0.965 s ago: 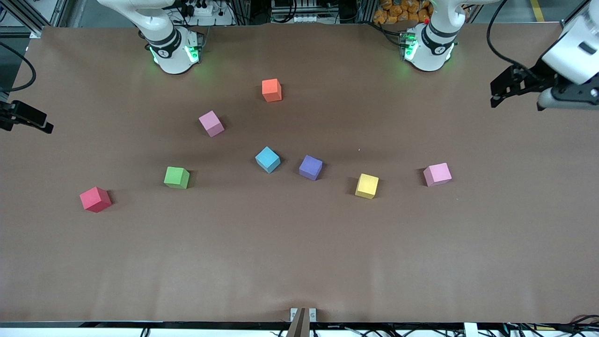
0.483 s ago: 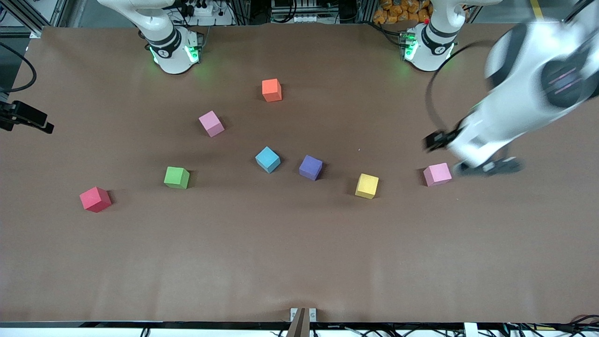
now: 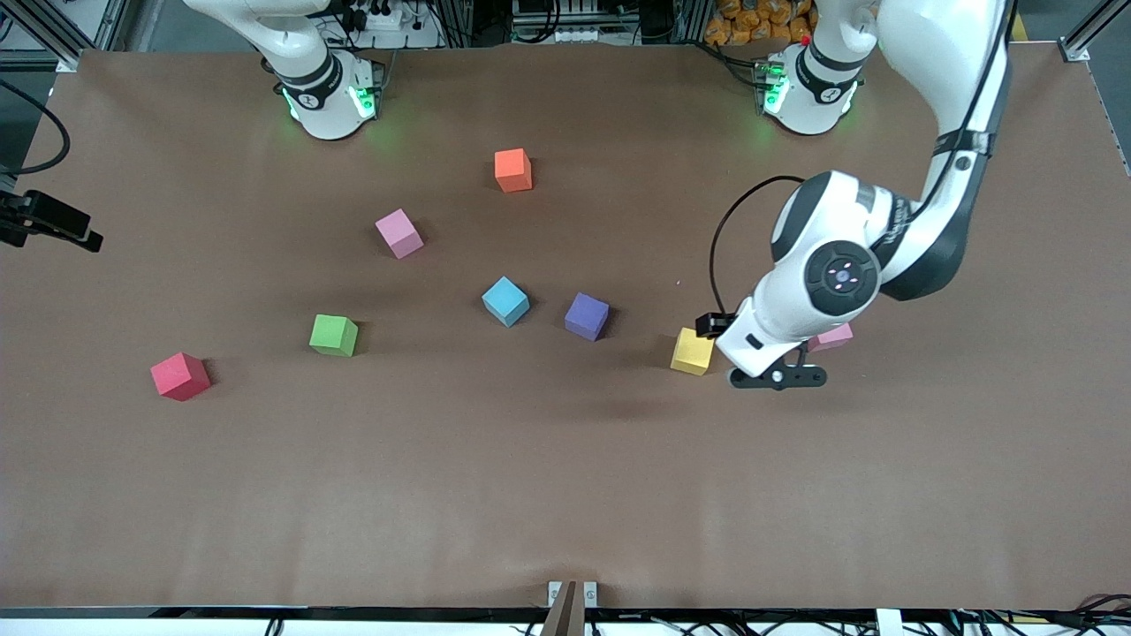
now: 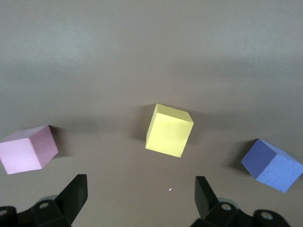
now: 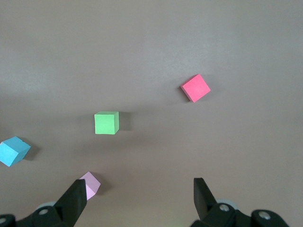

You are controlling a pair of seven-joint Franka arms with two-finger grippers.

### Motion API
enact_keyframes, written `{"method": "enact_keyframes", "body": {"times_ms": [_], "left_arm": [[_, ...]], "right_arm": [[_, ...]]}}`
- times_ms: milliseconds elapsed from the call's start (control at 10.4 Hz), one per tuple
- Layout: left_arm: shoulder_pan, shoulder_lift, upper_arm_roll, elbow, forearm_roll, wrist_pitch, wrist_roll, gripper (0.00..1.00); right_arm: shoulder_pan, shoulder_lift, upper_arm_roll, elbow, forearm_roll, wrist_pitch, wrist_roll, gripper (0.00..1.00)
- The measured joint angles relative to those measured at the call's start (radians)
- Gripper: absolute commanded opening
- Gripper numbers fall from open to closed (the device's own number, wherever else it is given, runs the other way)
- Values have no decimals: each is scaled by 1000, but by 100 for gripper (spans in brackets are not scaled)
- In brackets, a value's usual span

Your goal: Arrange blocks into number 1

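On the brown table lie an orange cube [image 3: 512,170], a pink cube [image 3: 398,233], a light blue cube [image 3: 505,301], a purple cube [image 3: 587,315] and a green cube [image 3: 333,336]. A second pink cube [image 3: 837,336] peeks out from under the left arm. My left gripper [image 3: 776,378] hangs open and empty over the table between that pink cube [image 4: 28,150] and the yellow cube [image 4: 169,131], with the purple cube [image 4: 272,165] off to one side. My right gripper [image 5: 139,196] is open, high above the green cube [image 5: 106,123], and shows at the left edge of the front view.
The yellow cube [image 3: 692,351] sits beside the left hand, and the red cube [image 3: 180,376] lies toward the right arm's end of the table. My black right gripper juts in at that end's edge. The arm bases stand along the table's back edge.
The left arm has swung in from its end of the table and come down over the yellow and pink cubes, covering most of the pink one. No cube has moved.
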Motion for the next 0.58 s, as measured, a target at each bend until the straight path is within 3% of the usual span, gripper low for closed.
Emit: {"method": "enact_keyframes", "body": {"times_ms": [193, 386, 579], "left_arm": [[-20, -3, -29, -13, -1, -2, -54, 100], [-59, -4, -104, -37, -1, -2, -241, 100], [-198, 11, -121, -58, -1, 0, -452, 100]], "right_arm": [[1, 20, 3, -9, 0, -24, -1, 100], [5, 56, 8, -12, 1, -28, -5, 100], [24, 89, 11, -14, 2, -28, -6, 100]]}}
